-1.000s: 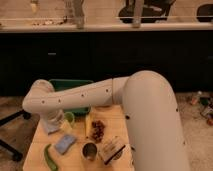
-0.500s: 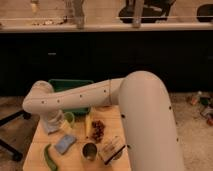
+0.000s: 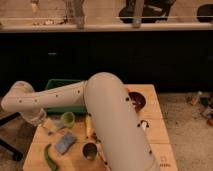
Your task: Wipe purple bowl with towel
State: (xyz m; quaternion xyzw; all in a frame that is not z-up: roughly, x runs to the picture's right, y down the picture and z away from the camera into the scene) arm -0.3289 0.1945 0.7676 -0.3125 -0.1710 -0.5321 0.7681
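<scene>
Wooden tabletop [image 3: 161,146], pale. Green bin [image 3: 59,86], far left side. Small green cup [image 3: 67,118], upright, in front of the bin. Blue-grey sponge [image 3: 65,142], flat, nearer the front. Long green vegetable [image 3: 49,158] (kind unclear), front-left corner. Metal can [image 3: 90,150], upright, right of the sponge. Yellow oblong item [image 3: 89,126], behind the can. Dark cabinets [image 3: 150,55], background.

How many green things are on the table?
3: green bin back left, behind the arm; small green cup near the gripper, left-centre; long green vegetable front left. The arm may hide others.
</scene>
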